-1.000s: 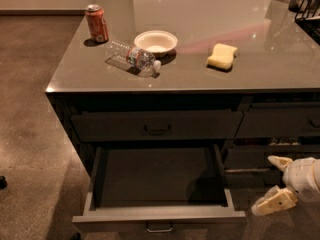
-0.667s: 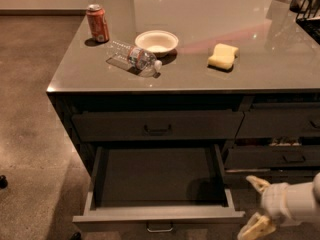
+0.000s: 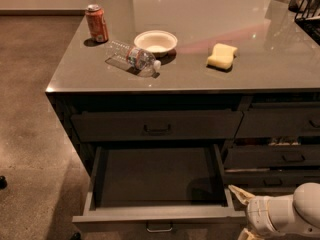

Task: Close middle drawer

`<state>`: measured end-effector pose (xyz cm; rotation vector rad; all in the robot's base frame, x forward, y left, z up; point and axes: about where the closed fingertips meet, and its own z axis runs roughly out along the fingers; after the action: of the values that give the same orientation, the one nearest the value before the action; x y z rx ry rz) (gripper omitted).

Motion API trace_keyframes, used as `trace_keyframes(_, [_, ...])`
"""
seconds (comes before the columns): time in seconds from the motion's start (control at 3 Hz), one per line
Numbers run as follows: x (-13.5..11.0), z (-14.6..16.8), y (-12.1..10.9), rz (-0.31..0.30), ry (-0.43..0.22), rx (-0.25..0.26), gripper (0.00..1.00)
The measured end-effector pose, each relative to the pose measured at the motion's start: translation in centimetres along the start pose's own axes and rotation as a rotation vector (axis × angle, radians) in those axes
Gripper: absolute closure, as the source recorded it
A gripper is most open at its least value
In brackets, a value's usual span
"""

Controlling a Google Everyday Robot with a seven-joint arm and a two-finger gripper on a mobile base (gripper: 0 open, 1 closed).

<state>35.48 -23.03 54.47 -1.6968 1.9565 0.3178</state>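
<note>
The middle drawer (image 3: 157, 176) stands pulled far out of the counter, its long dark tray bare. Its low flat front (image 3: 125, 218) is at the bottom of the view, with the small bar handle (image 3: 160, 228) in the middle. My gripper (image 3: 236, 212) is at the lower right, just by the right end of the drawer front. Its two pale fingers (image 3: 239, 193) are spread apart and hold nothing. The white wrist (image 3: 285, 215) reaches in from the right edge.
The top drawer (image 3: 157, 125) above is shut. Narrower drawers (image 3: 280, 156) stack on the right. On the countertop (image 3: 75, 74) are a red can (image 3: 96, 22), a lying plastic bottle (image 3: 132, 58), a white bowl (image 3: 155, 41) and a yellow sponge (image 3: 222, 55). Bare floor (image 3: 30, 134) lies to the left.
My gripper has moved down and to the left, from beside the right drawers to the right end of the open drawer's front. The drawer has not moved.
</note>
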Motion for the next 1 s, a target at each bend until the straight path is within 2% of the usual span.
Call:
trace_keyframes(0.33, [0.0, 0.0, 0.0, 0.002, 0.0, 0.0, 0.0])
trace_keyframes(0.67, [-0.3, 1.0, -0.1, -0.011, 0.016, 0.028, 0.0])
trace_keyframes(1.0, [-1.1, 5.5, 1.7, -0.061, 0.082, 0.019, 0.0])
